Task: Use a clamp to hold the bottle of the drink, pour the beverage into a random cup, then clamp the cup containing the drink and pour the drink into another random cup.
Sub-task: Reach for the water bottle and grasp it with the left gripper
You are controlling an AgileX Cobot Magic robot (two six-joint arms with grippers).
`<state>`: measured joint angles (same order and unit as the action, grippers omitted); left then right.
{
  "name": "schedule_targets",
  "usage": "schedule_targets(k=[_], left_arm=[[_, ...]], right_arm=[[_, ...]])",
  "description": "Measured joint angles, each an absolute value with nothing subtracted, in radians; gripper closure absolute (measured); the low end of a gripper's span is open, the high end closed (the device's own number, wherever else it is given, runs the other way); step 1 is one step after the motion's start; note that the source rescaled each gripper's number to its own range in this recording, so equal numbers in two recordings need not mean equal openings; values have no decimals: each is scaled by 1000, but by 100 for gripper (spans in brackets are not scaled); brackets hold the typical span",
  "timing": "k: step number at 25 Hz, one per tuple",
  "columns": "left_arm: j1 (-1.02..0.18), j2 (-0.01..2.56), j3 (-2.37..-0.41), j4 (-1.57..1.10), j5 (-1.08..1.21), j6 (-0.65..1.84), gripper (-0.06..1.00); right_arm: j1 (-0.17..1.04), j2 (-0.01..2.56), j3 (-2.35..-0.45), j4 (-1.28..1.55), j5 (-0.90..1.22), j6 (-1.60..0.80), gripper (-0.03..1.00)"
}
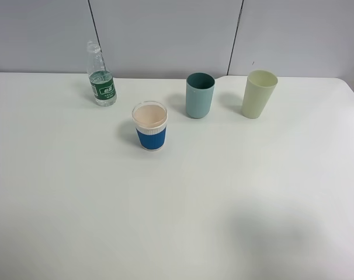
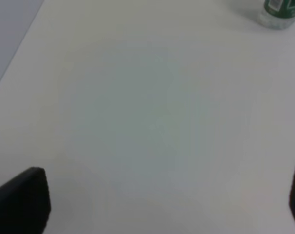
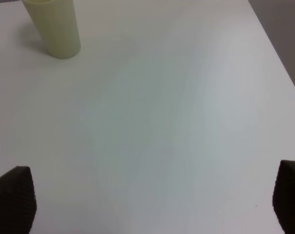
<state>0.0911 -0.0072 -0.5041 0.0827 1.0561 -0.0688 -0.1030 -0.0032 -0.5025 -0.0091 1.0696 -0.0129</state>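
On the far left of the white table [image 1: 177,204], the bottle [image 1: 101,81] stands near the grey wall [image 1: 165,35], its green label facing the camera and its clear neck tilted a little to the left. Right of it and nearer, the blue-sleeved cup [image 1: 150,126] stands upright, its beige inside showing under a clear rim. Whether any liquid lies in it cannot be told. Further right and farther back, the teal tumbler [image 1: 200,95] stands upright. Right of that, well apart, the pale green tumbler [image 1: 259,93] stands in the same far row. None of the four touches another.

In the left wrist view, the left gripper [image 2: 159,200] hangs over bare table with its jaws spread wide and nothing between them. The foot of the bottle shows at the edge of that picture, well apart from the fingertips. The right gripper [image 3: 150,197] also hangs above bare table with its jaws wide and empty, and the pale green tumbler stands well ahead of it.
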Motion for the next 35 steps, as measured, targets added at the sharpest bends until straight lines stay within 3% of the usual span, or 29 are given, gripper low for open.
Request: schedule_targets(k=[35], left_arm=[[91,-7,-504,83,1056,-68,-6]], right_arm=[[-103,-3,-502,-9,1070,-13,4]])
